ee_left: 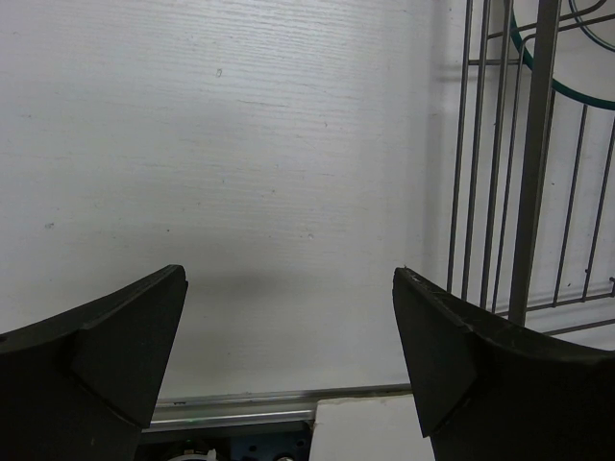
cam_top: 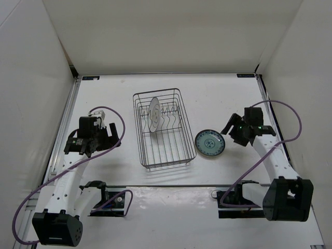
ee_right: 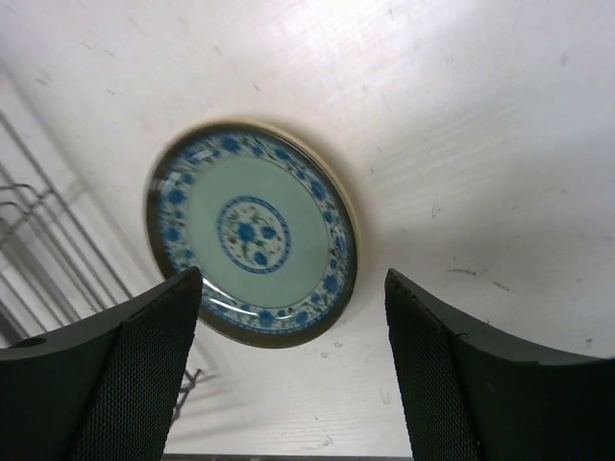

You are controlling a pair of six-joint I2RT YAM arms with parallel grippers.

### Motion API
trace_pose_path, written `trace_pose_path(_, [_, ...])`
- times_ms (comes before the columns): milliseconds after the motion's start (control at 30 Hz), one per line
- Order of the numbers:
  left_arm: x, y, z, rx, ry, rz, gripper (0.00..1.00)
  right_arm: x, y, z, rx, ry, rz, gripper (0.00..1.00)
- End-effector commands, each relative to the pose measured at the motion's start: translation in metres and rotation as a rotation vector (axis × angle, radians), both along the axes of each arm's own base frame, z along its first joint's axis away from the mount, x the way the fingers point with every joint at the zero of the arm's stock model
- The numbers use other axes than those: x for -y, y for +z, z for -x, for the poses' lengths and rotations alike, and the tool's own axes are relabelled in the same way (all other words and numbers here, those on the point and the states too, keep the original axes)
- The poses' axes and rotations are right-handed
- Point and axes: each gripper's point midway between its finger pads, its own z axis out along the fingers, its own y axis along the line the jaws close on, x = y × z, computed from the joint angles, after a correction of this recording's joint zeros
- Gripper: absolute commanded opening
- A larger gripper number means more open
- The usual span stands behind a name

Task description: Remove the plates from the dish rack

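The teal-blue patterned plate [ee_right: 252, 233] lay flat on the table [cam_top: 218, 98], just right of the dish rack [cam_top: 179, 155] and touching neither finger. By that, this plate looked done, and the step in hand was getting clear of it. To do that well, the right gripper [ee_right: 291, 279] should rise straight up before swinging left, so that no fingertip catches the rim. The white plate with grey rings [cam_top: 154, 114] stood on edge among the prongs at the far end of the rack. It would want a pinch on its upper rim and a straight lift. The right arm reached in from the right, its wrist angled down at the plate and its pincer wide and empty. The left gripper [ee_left: 288, 271] hung low over bare table just left of the rack, also wide and holding nothing.
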Motion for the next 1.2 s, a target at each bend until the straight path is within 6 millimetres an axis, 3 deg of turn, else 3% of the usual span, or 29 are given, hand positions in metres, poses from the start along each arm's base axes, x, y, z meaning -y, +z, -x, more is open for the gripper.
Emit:
trace_pose_path(0, [0.001,0.0,0.0,0.004,-0.002,0.003,0.99,0.012,0.051,-0.014,0.122,0.007,0.08,0.79])
trace_pose_path(67, [0.002,0.0,0.0,0.007,-0.006,0.005,0.99,-0.001,0.075,-0.019,0.203,0.06,0.03,0.83])
trace_pose_path(100, [0.001,0.0,-0.001,0.005,0.0,0.004,0.99,-0.018,0.092,-0.027,0.276,0.138,-0.024,0.87])
trace_pose_path(167, [0.001,0.0,0.0,0.004,-0.002,0.006,0.99,-0.034,0.109,-0.033,0.328,0.196,-0.062,0.89])
trace_pose_path(233, [0.001,0.001,0.0,0.005,0.0,0.007,0.99,-0.065,0.131,-0.033,0.372,0.32,-0.12,0.89])
trace_pose_path(267, [0.001,0.0,0.001,0.002,-0.003,0.004,0.99,-0.073,0.127,-0.035,0.352,0.356,-0.129,0.89])
trace_pose_path(300, [0.001,0.0,0.001,0.002,-0.002,0.003,0.99,-0.097,0.138,-0.03,0.374,0.44,-0.146,0.89])
trace_pose_path(600, [0.0,0.0,0.001,0.001,0.0,-0.001,0.99,-0.191,0.137,-0.015,0.357,0.756,-0.02,0.89])
trace_pose_path(633, [0.0,0.001,0.0,0.006,-0.001,0.002,0.99,-0.199,0.129,-0.021,0.346,0.766,0.04,0.89])
trace_pose_path(667, [0.001,0.001,0.0,0.007,-0.002,0.002,0.99,-0.209,0.136,-0.019,0.361,0.79,0.05,0.89])
trace_pose_path(733, [0.001,0.001,0.0,0.007,-0.006,0.004,0.99,-0.217,0.12,-0.028,0.323,0.793,0.117,0.89])
trace_pose_path(767, [0.002,0.002,0.0,0.013,-0.007,0.008,0.99,-0.232,0.134,-0.027,0.349,0.825,0.123,0.89])
trace_pose_path(800, [0.003,0.003,-0.001,0.013,-0.01,0.011,0.99,-0.238,0.123,-0.031,0.319,0.833,0.149,0.89])
trace_pose_path(867, [0.004,0.002,0.0,0.011,-0.013,0.017,0.99,-0.258,0.131,-0.037,0.339,0.846,0.175,0.89])
trace_pose_path(900, [0.004,0.002,0.0,0.011,-0.016,0.018,0.99,-0.262,0.119,-0.039,0.307,0.853,0.201,0.89])
trace_pose_path(967, [0.005,0.003,-0.001,0.014,-0.017,0.024,0.99,-0.277,0.125,-0.046,0.334,0.848,0.218,0.89])
trace_pose_path(1033, [0.007,0.003,0.0,0.012,-0.025,0.03,0.99,-0.289,0.117,-0.055,0.327,0.845,0.239,0.89])
trace_pose_path(1067, [0.008,0.002,0.0,0.011,-0.026,0.035,0.99,-0.297,0.136,-0.065,0.379,0.827,0.246,0.89])
trace_pose_path(1133, [0.009,0.003,0.0,0.012,-0.029,0.044,0.99,-0.303,0.115,-0.076,0.337,0.818,0.308,0.88])
trace_pose_path(1167, [0.01,0.003,0.0,0.012,-0.031,0.046,0.99,-0.304,0.115,-0.08,0.333,0.814,0.318,0.85])
